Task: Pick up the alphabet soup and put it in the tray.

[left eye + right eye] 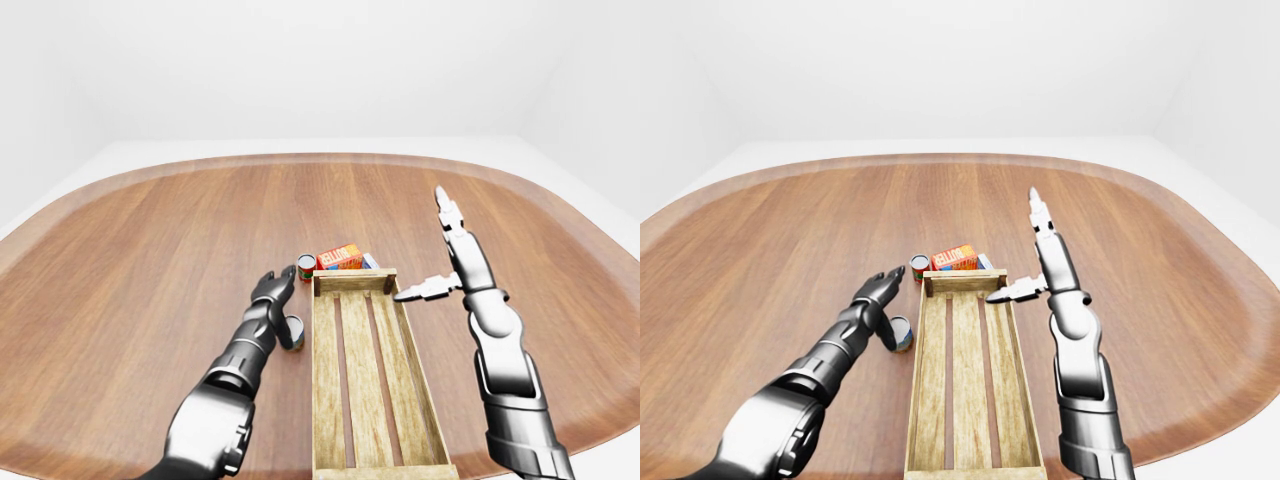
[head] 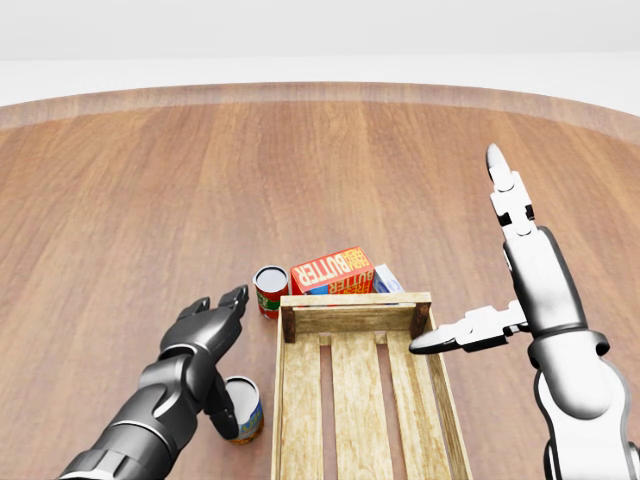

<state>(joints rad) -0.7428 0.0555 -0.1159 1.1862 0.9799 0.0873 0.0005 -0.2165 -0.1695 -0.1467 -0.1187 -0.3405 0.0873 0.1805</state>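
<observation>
wooden slatted tray lying lengthwise on the round wooden surface, nothing inside. just beyond the tray's top end in the head view, a red butter box with a blue-and-white carton tucked beside it on the right, and a red-labelled can upright just left of the box, close to the tray's top-left corner. a second can, blue and green on the label, upright just left of the tray's long side, lower in the head view. cannot tell from the labels which of the two cans is the alphabet soup.

left hand low over the surface, fingers open and stretched toward the red-labelled can but short of it, thumb down against the left side of the blue-and-green can, partly hiding it; nothing gripped. right hand raised to the right of the tray's top-right corner, spread wide, one finger pointing up, another pointing left over the tray rim, holding nothing.
</observation>
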